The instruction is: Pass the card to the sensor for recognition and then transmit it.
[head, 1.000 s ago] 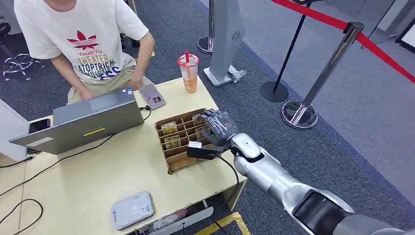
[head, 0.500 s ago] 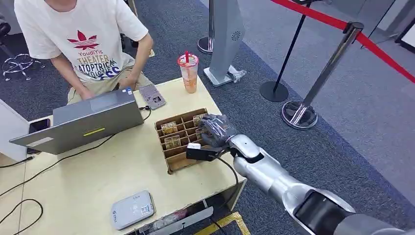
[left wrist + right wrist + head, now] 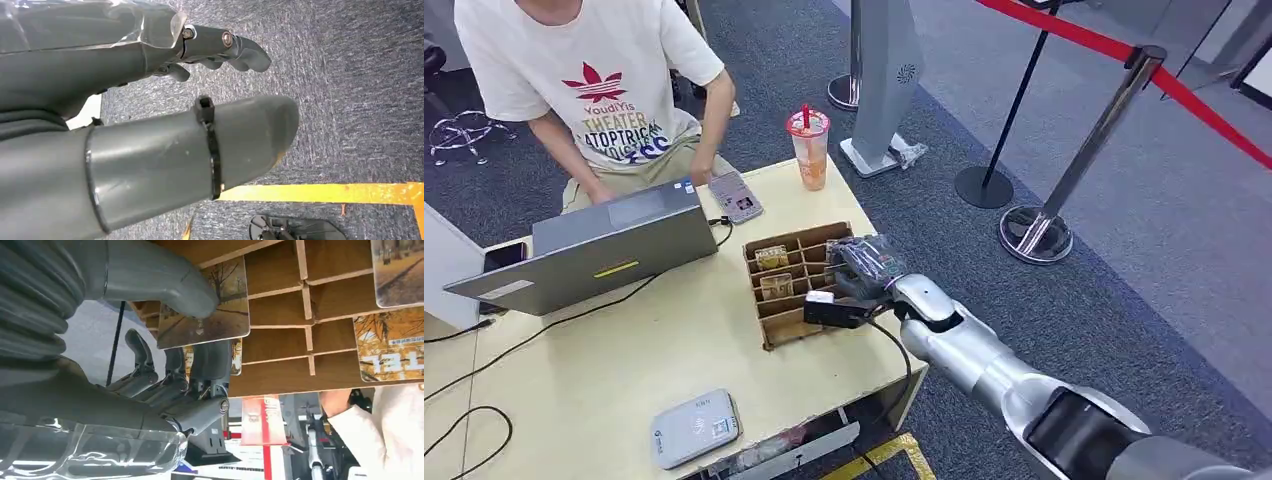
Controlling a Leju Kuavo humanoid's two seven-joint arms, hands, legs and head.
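At mid-frame the right hand (image 3: 864, 268) reaches into the box (image 3: 786, 325) on the counter (image 3: 624, 370), pinching a card (image 3: 210, 310), seemingly partly slotted. The left hand (image 3: 150, 100) hangs empty, fingers loose.

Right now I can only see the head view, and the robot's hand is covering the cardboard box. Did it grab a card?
Observer: Yes. In the right wrist view, the right hand pinches a card between its thumb and fingers.
Operator: What's on the card?
Observer: A picture of a tree in yellow-brown colours.
Operator: What's the other hand doing?
Observer: The left hand holds nothing. It hangs over grey carpet near a yellow floor line.
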